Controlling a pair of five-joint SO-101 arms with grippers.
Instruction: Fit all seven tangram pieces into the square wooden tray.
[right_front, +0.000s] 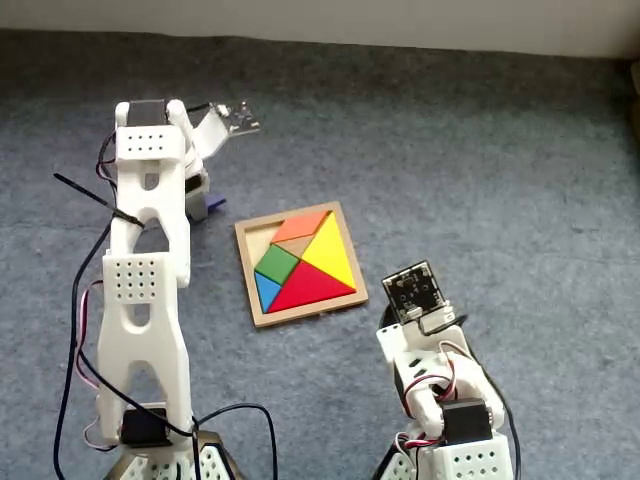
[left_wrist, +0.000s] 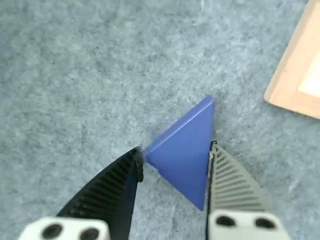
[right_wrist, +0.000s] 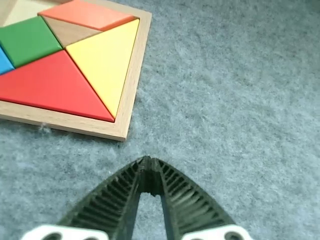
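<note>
No legible text, labels, numbers — none anywhere

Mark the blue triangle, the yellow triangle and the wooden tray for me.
blue triangle (left_wrist: 182, 155), left wrist view, centre of its top face.
yellow triangle (right_wrist: 102, 62), right wrist view, middle of its face.
wooden tray (right_wrist: 132, 75), right wrist view, bare rim beside the yellow triangle.

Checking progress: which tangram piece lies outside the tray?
The dark blue triangle, on carpet between the jaws of the left gripper; the other six sit inside the tray.

Grey-blue carpet (right_front: 480, 150) meets a pale wall (right_front: 450, 20).
</note>
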